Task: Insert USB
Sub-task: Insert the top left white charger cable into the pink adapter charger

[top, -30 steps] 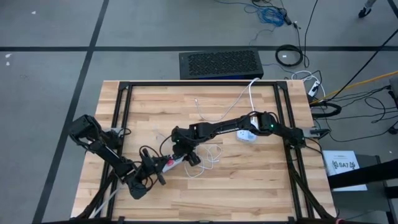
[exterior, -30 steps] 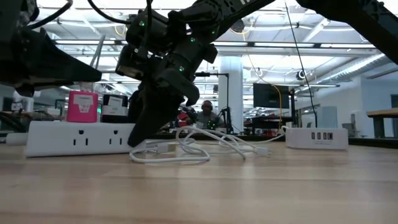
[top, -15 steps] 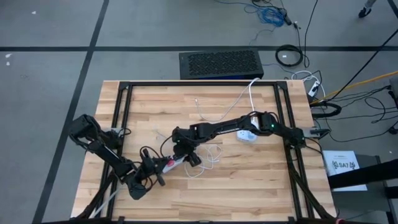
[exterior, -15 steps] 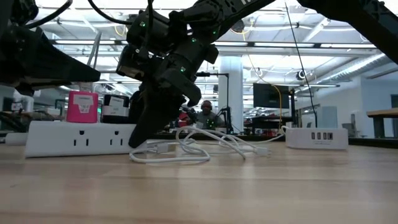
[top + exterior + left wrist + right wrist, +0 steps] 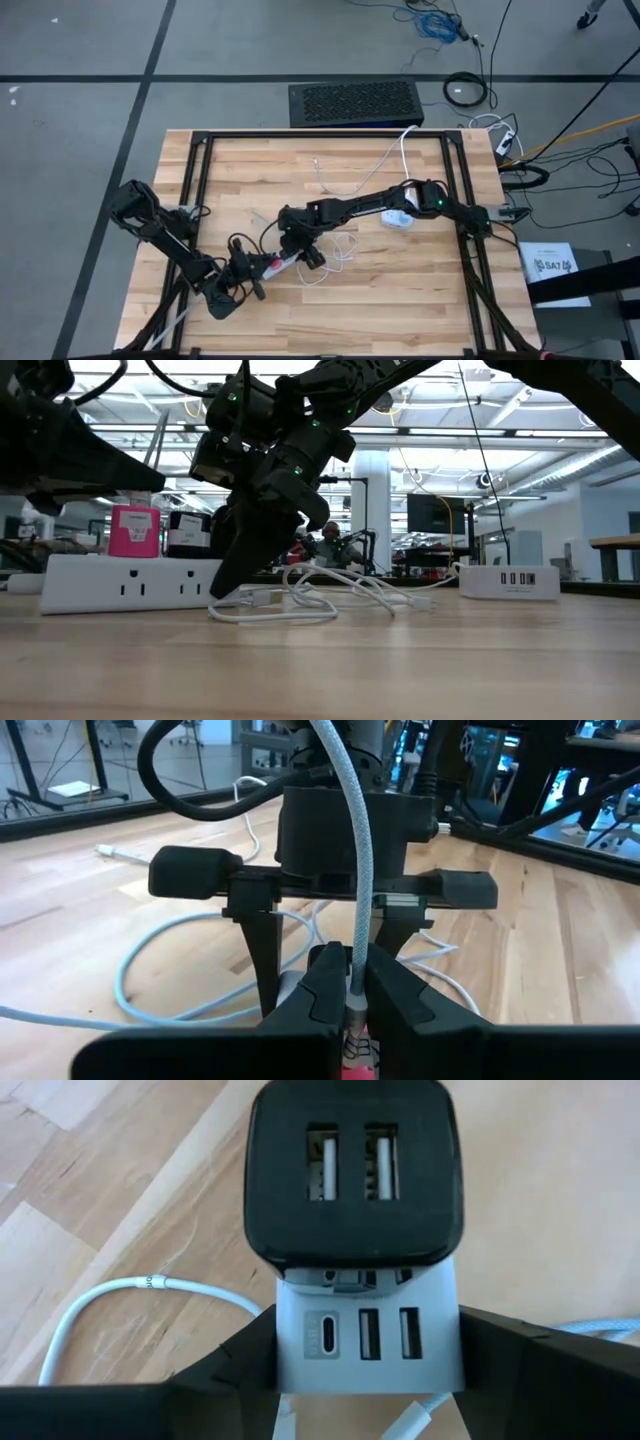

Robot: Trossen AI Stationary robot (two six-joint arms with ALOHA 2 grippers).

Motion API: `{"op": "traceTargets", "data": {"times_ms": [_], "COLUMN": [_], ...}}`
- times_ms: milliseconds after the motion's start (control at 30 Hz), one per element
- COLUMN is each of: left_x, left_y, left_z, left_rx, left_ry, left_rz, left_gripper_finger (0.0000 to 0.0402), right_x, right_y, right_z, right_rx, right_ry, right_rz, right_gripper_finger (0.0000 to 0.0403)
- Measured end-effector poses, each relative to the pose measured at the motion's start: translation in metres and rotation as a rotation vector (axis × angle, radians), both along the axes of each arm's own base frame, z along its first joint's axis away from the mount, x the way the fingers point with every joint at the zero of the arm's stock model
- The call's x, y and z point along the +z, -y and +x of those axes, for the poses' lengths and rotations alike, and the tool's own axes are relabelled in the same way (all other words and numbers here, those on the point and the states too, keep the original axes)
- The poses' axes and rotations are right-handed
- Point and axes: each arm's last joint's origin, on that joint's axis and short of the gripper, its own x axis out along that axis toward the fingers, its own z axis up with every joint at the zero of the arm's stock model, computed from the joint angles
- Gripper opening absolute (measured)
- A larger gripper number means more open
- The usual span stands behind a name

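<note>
A white power strip (image 5: 130, 582) lies on the wooden table, with a black charger (image 5: 352, 1175) and a pink block (image 5: 134, 530) standing on it. Its grey end face (image 5: 368, 1335) carries USB ports. My right gripper (image 5: 293, 248) comes down over that end, one finger on each side. My left gripper (image 5: 260, 269) stands level just left of it, facing it, and is shut on a grey braided cable (image 5: 352, 870) with a pink-red piece at its end. The cable's plug tip is hidden between the fingers. My left gripper pinches the braided cable between its two fingers, right at the metal collar above the pink-red piece (image 5: 355, 1045). The fingers come nearly level from the table's left. The cable rises from the fingertips, clear of the table. My right gripper clamps the power strip's port end (image 5: 300, 1342) between its two fingers (image 5: 235, 1370), one on each long side. The fingers slant down from the table's right and far side. The strip rests flat on the table.
A loose white cable (image 5: 300, 600) lies coiled beside the strip's end. A second white USB hub (image 5: 508, 582) sits to the right, under the right arm. Another thin white cable (image 5: 335, 180) lies farther back. Black frame rails (image 5: 195, 170) run along the table's sides.
My left gripper has turned a little on the spot with the cable still in its fingers. My right gripper and the power strip have kept still.
</note>
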Motion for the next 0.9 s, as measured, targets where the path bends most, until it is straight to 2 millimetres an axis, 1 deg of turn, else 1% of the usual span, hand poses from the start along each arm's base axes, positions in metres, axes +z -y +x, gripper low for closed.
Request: {"op": "traceTargets", "data": {"times_ms": [300,500,633,900], "left_x": [-0.001,-0.005,-0.005,0.001], "left_y": [0.003,-0.001,-0.001,0.010], "left_z": [-0.004,-0.008,-0.008,-0.006], "left_rx": [-0.024,0.029,0.040,-0.012], "left_ry": [-0.008,0.022,0.040,-0.008], "left_rz": [-0.008,-0.101,-0.131,-0.086], "left_gripper_finger": [0.0022,0.0022,0.0022,0.0022], "right_x": [-0.001,-0.002,-0.002,-0.003], "right_y": [0.000,0.000,0.000,-0.003], "right_z": [0.000,0.000,0.000,0.001], "right_rx": [0.002,0.003,0.001,0.014], "right_ry": [-0.005,-0.006,-0.007,0.011], "right_rz": [-0.004,-0.002,-0.003,0.004], "right_gripper_finger": [0.0195,0.0195,0.0195,0.0195]}}
